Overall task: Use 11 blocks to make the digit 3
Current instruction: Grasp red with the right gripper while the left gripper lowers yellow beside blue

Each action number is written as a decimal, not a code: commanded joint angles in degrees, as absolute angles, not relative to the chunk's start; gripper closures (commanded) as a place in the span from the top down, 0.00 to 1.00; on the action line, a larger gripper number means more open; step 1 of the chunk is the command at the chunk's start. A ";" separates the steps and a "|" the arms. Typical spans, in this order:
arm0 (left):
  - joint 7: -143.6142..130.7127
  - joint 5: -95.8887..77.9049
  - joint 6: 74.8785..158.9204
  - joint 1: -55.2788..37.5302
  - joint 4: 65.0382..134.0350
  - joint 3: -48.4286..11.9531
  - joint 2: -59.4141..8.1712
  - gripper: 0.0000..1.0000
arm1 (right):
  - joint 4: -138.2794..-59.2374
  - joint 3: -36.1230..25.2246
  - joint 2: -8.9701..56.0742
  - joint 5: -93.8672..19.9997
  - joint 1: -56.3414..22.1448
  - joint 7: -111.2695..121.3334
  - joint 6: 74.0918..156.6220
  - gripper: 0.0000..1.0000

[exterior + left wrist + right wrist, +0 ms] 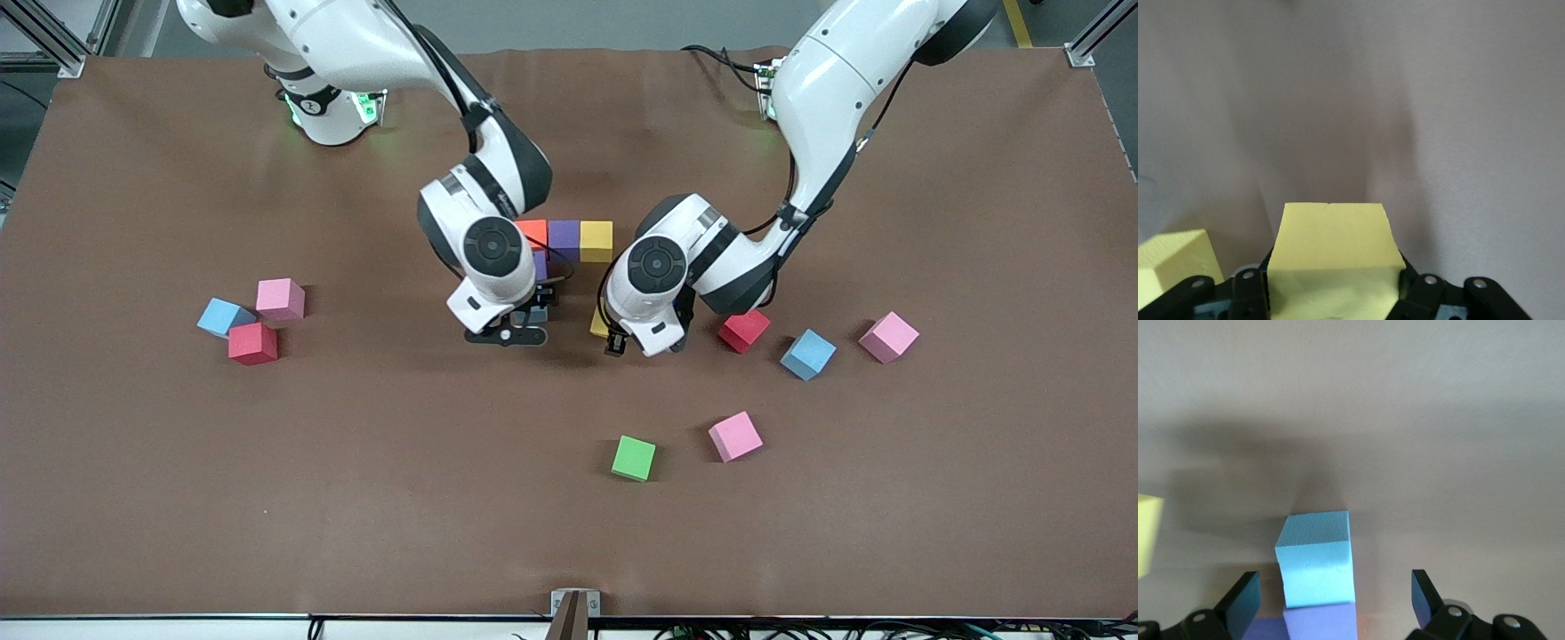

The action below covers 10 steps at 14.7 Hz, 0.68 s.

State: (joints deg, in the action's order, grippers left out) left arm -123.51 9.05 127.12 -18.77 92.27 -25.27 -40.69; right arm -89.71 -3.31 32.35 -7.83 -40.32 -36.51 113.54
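Currently the build is sitting at an early stage: a bar of three cubes, orange block (533,232), purple block (564,236) and yellow block (596,240), is lying in a touching row on the tabletop (356,498), with a second purple block (1321,623) tucked against it and a light blue block (1317,567) touching that one in turn

Right gripper (1335,593) is moving well above the light blue block with its fingers (1241,597) spread wide, one on each side of the cube and clear of it; judging by this, the block is already set down as the start of the middle bar and the grip is off

Left gripper (1335,293) is pinching another yellow block (1335,263), fingers narrow against its two sides, low over the tabletop just beside the right gripper's end of the figure; a further yellow face (1175,263) is showing off to one side of these fingers, most likely the yellow block of the first bar

Next move, as I read it: right gripper needs to keep clear of the light blue block, then the left gripper's cube goes down flush against it

Loose stock is waiting scattered: green block (633,458) and pink block (735,436) nearer the front camera; red, light blue and pink cubes lying toward each arm's end

No containers anywhere on the tabletop; nothing is being held in anything
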 commanded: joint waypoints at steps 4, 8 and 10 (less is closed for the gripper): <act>-144.47 19.33 136.93 -21.79 98.79 -25.31 -39.64 0.04 | -97.63 -0.70 21.02 -7.82 -26.57 -20.52 109.42 1.00; -151.50 19.42 141.22 -23.55 100.63 -25.31 -39.64 0.05 | -100.02 -1.05 19.86 -6.95 -15.58 -3.90 107.93 1.00; -152.49 19.51 144.92 -23.73 101.77 -25.31 -39.90 0.05 | -100.02 -1.05 19.95 -2.31 -11.10 -0.02 107.49 1.00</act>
State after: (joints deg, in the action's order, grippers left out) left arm -149.95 18.37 141.30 -23.32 99.41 -25.44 -40.70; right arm -97.82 -2.54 21.79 -5.90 -15.27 -3.52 107.64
